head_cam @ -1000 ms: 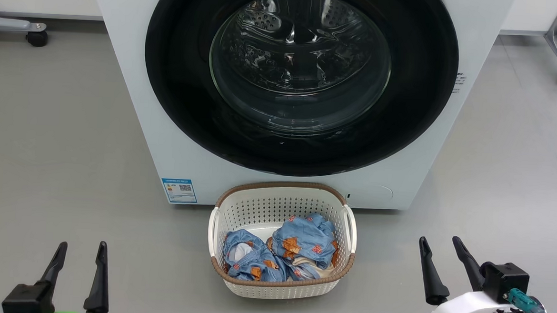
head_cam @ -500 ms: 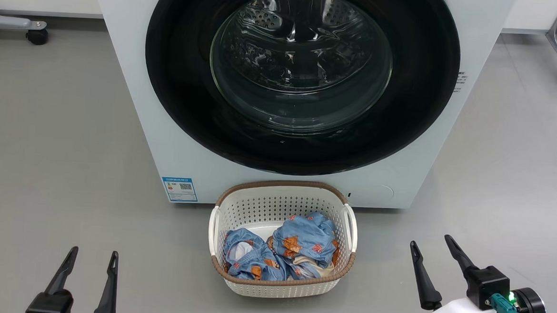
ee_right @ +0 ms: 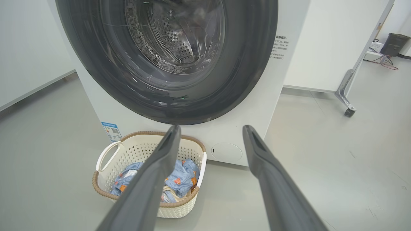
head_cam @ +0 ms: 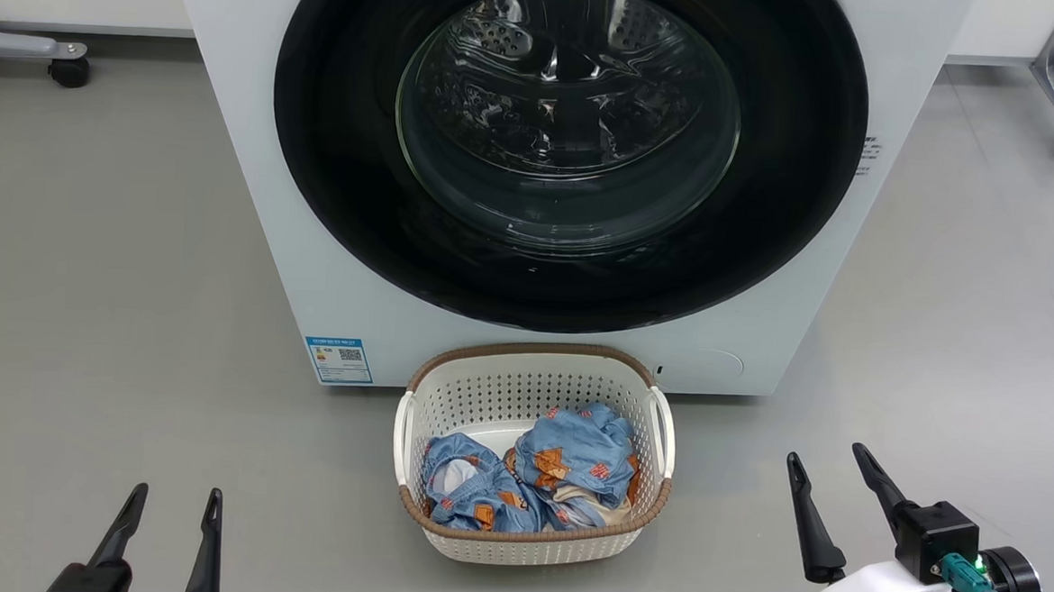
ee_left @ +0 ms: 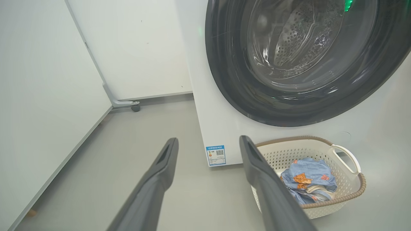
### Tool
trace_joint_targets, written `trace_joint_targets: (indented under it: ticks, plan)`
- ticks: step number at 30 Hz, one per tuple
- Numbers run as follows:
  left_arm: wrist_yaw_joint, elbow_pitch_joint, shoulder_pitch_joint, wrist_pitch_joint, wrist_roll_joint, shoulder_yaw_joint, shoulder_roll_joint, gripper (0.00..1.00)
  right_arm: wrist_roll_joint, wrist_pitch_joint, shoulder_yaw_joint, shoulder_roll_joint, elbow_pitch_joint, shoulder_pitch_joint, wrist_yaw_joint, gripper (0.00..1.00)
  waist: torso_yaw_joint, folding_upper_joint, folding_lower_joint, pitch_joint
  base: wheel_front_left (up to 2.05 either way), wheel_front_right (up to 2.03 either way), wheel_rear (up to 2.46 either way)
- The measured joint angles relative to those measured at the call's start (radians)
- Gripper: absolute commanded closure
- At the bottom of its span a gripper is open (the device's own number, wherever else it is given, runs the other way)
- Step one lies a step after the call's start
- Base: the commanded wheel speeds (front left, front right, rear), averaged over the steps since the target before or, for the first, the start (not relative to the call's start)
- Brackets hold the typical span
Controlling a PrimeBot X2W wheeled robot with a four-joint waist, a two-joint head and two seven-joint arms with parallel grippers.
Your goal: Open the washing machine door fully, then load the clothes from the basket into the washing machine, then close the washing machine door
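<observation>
While the head view shows the washing machine door shut above the basket of clothes, left gripper and right gripper both spread empty, left then right wrist views show its face smooth and glossy, where fingers may slip.

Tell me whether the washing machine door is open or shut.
Shut. The washing machine door sits flush against the washing machine, no gap around its black ring.

Shows a blue QR-code sticker low on the washing machine, print too small to read. Shows small dark text lines beside the washing machine door, also illegible.
</observation>
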Motion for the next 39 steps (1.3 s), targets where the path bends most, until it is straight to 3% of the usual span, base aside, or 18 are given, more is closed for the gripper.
trace_joint_targets:
  ticks: [12,39]
  plan:
    - [0.0,0.016,0.0,0.0,-0.032,0.037,-0.008,0.0,0.0,0.0,-0.051,0.01,0.002,0.02,-0.001,0.0,-0.004,0.0,0.0,-0.004,0.0,0.0,0.0]
    - [-0.004,0.022,0.0,0.0,-0.04,0.069,-0.012,0.0,-0.011,0.0,-0.061,0.026,-0.002,0.022,0.002,0.0,-0.007,0.0,0.0,-0.006,0.17,0.17,-0.34]
